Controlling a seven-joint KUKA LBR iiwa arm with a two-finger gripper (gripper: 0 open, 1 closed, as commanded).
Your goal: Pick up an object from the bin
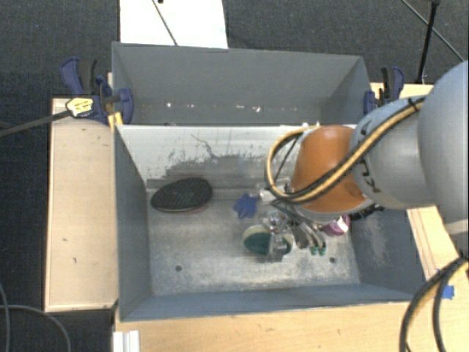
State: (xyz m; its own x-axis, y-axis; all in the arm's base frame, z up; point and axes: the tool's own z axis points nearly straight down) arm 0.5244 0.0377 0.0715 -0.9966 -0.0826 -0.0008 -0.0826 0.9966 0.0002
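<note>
Low by the bin's (135,233) front wall, the gripper (281,245) sits right against a dark green lump (254,242); whether it is open or clamped I can't tell. The lump looks small, light, smooth and probably slippery, so I'd pinch it across its middle. Behind lie a blue scrap (245,207) and, further left, a black disc (181,194).

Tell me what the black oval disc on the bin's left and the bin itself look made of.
The black oval disc looks like matte rubber or plastic: dull, finely ridged top, no shine; which, I cannot tell. The bin looks like grey sheet metal: flat folded walls, floor scuffed and scratched near the back.
</note>
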